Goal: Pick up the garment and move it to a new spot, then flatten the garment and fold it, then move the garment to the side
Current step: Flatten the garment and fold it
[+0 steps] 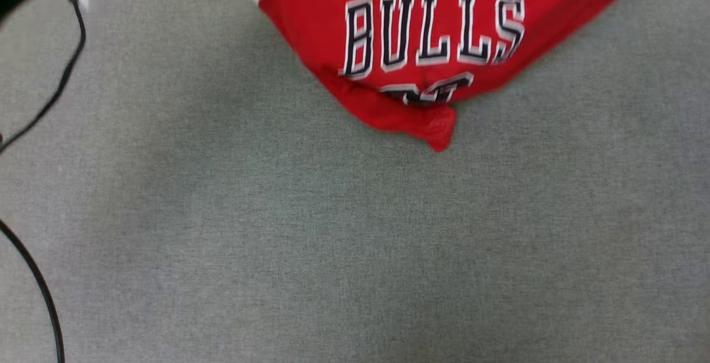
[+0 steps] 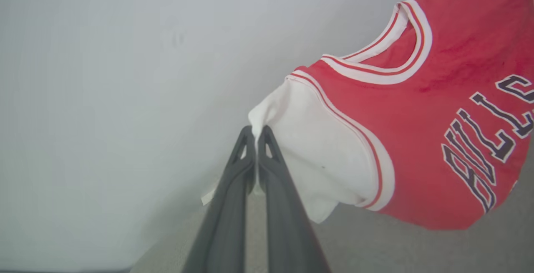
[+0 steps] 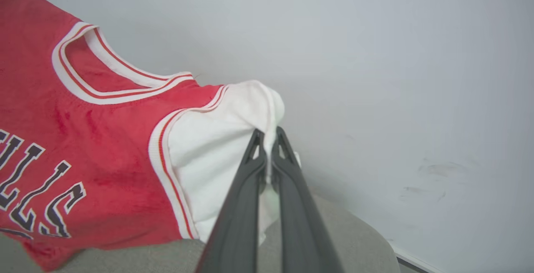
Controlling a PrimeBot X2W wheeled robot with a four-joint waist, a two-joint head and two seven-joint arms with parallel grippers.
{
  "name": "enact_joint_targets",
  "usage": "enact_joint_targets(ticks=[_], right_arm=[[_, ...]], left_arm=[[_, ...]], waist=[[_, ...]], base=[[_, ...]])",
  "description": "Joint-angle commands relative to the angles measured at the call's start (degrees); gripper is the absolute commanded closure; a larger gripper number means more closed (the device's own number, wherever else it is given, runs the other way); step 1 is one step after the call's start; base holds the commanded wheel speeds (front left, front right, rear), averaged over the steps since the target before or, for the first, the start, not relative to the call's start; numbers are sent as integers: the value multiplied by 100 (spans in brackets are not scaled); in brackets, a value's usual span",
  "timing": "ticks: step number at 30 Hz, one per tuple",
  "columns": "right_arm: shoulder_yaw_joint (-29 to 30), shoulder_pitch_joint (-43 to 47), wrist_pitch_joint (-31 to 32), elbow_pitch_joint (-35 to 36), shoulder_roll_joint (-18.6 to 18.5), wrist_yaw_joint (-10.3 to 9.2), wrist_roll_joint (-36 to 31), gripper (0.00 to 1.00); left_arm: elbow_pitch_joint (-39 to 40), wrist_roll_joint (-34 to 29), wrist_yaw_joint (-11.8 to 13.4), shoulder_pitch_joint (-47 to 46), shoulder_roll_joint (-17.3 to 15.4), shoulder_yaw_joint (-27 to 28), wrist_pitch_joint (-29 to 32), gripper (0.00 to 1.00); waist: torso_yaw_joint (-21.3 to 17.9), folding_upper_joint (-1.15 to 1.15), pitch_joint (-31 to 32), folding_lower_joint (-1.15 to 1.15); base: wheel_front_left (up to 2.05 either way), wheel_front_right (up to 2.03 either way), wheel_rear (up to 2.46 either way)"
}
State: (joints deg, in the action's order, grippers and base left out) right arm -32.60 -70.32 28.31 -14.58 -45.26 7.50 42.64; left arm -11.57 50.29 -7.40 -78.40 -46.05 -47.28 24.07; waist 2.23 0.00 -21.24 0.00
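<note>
Both grippers clamped on the garment (image 1: 432, 30), one per sleeve

- left gripper (image 2: 255, 133): fingers pressed together, pinching a fold of the white left sleeve (image 2: 317, 152) right at the tips; a bit of white fabric pokes out beside the fingers lower down
- right gripper (image 3: 267, 135): same, fingers closed on a bunched fold of the white right sleeve (image 3: 217, 147), cloth running down between them

Top of the garment is off the desk (image 1: 333, 241) at shoulder level, stretched between the two grips, front with the "BULLS" print facing the head camera. Striped collar sags open between the sleeves. Body droops to a bunched red point at the bottom, number print crumpled into the fold. That point rests on the grey fabric surface

Location: over the far part of the desk, a little right of centre in the head view, near the pale wall (image 2: 104, 77)

Black cable (image 1: 61, 80) runs along the desk's left edge, well apart from the garment
</note>
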Motion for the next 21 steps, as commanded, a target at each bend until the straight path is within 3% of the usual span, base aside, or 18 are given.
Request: enact_joint_targets(ticks=[1,10,21], right_arm=[[67,-383,-110,-184,182,-2,-207,100],[308,-2133,-532,-1241,960,-3,-1268,100],[367,-3786,-1362,-2372,1492,-3,-2169,100]], left_arm=[[-124,-105,-1,-309,112,85,-124,100],[-1127,-563,33,-1701,719,397,-800,100],[-2374,-737,7,-3212,1172,665,-1721,100]], waist=[[7,0,-116,0],[20,0,-787,0],[37,0,-1252,0]], base=[[0,0,0],[0,0,0],[0,0,0]])
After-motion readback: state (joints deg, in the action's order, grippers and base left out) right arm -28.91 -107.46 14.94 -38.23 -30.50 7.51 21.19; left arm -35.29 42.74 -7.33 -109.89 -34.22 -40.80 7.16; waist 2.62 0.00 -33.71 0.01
